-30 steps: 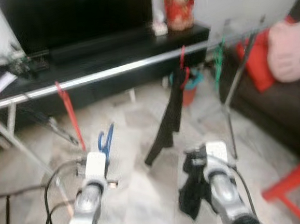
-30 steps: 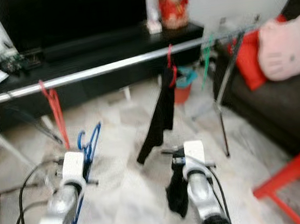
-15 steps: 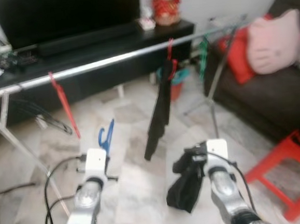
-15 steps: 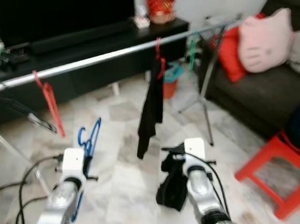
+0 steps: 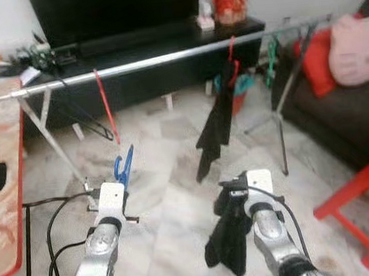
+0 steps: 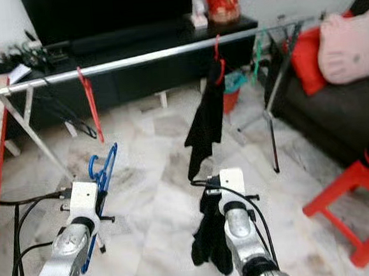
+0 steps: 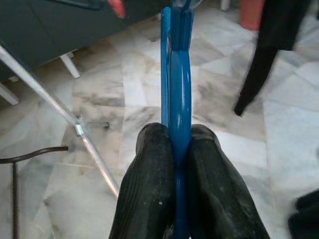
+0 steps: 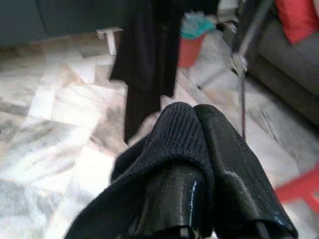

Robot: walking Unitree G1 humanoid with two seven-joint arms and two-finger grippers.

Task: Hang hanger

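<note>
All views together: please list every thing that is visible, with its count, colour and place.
blue hanger: 1, blue, clamped in left claw
black cloth: 1, black, held by right claw
rail: 1, silver, across room before the TV bench
red hanger: 1, red, on rail, left part
hanging black garment: 1, black, on rail on a red hanger
green hanger: 1, green, rail's right end
TV bench: 1, black, behind rail
figurine: 1, red, on bench
stool: 1, red, floor at right
sofa: 1, dark, right
pink cushion: 1, pink, on sofa
left claw: 1, black
right claw: 1, black
</note>
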